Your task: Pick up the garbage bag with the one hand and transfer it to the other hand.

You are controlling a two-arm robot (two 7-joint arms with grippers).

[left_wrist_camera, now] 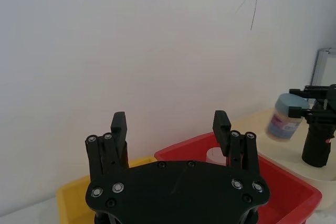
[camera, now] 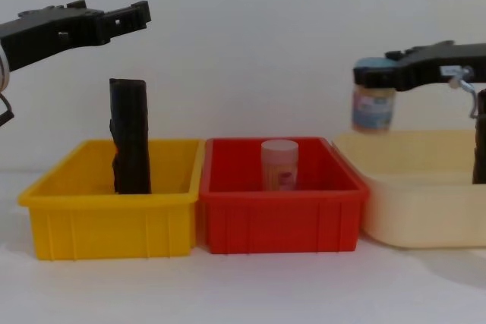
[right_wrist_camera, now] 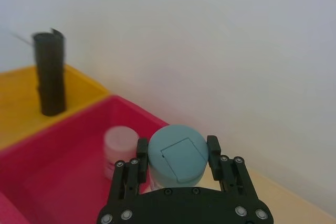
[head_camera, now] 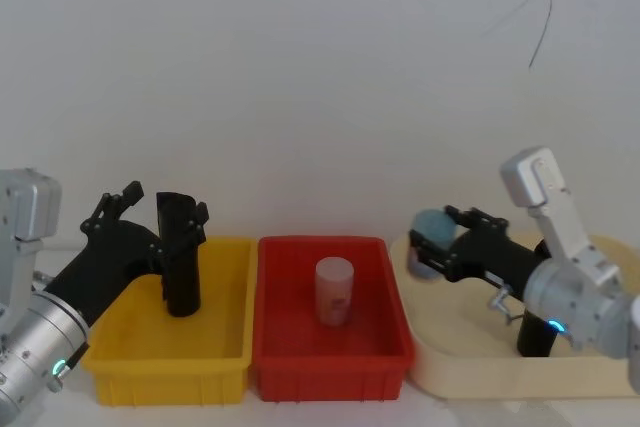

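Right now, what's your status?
Left gripper open over yellow bin. Right gripper shut on blue-lidded jar. Garbage bag upright in cream tray, untouched.

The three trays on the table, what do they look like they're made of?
Yellow tray and red tray: likely moulded hard plastic, glossy, with ribbed side walls. Cream tray: probably plastic too, smoother and more matte, with rounded walls.
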